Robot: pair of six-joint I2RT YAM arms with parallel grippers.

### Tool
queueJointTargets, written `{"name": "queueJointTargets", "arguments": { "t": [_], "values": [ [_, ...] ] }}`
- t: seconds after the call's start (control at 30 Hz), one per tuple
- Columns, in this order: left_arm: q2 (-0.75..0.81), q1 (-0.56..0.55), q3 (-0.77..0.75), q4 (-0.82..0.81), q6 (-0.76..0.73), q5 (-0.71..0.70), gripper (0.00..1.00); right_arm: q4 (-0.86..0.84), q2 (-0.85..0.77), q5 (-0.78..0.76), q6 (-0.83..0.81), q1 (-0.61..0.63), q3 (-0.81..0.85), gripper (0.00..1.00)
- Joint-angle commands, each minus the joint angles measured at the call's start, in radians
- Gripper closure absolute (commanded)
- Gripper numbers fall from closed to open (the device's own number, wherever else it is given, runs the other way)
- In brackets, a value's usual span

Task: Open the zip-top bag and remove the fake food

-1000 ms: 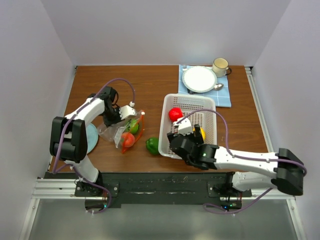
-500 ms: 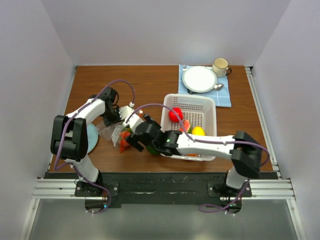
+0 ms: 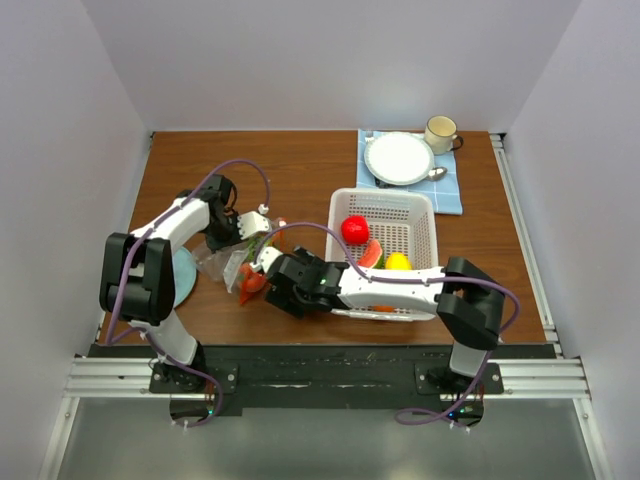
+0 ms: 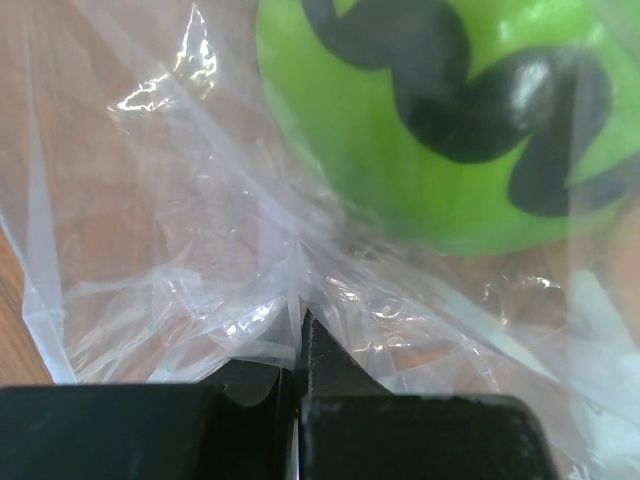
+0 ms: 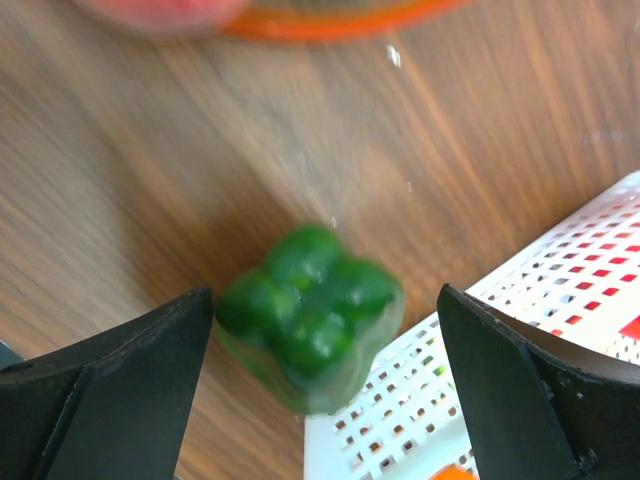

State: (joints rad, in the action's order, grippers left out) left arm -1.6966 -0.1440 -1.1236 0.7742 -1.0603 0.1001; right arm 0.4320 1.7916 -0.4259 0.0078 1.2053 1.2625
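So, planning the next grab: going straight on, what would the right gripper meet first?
Most likely the green pepper, framed between the right gripper's open jaws, lying on the table beside the white basket; its depth is unclear.

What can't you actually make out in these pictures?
Right wrist view: the green pepper is blurred; the zip-top bag is cut by the top edge.
Top view: the right gripper hides that pepper; the bag's contents are too small to count.
Left wrist view: the green fruit inside the bag runs off the top edge.
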Motion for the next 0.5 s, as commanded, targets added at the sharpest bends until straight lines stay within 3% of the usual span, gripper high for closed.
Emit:
{"name": "queueJointTargets", "arguments": {
  "t": [0.0, 0.17, 0.47],
  "values": [
    [0.034, 0.011, 0.002, -0.009, -0.023, 0.004, 1.0, 0.034, -0.103, 0.01, 0.044, -0.019, -0.067, 0.01],
    [0.043, 0.012, 0.001, -0.013, -0.027, -0.005, 1.0, 0.014, -0.138, 0.027, 0.057, -0.023, -0.13, 0.01],
    [0.055, 0.012, 0.001, -0.013, -0.029, -0.011, 1.0, -0.027, -0.054, 0.081, 0.066, -0.023, -0.084, 0.01]
  ]
}}
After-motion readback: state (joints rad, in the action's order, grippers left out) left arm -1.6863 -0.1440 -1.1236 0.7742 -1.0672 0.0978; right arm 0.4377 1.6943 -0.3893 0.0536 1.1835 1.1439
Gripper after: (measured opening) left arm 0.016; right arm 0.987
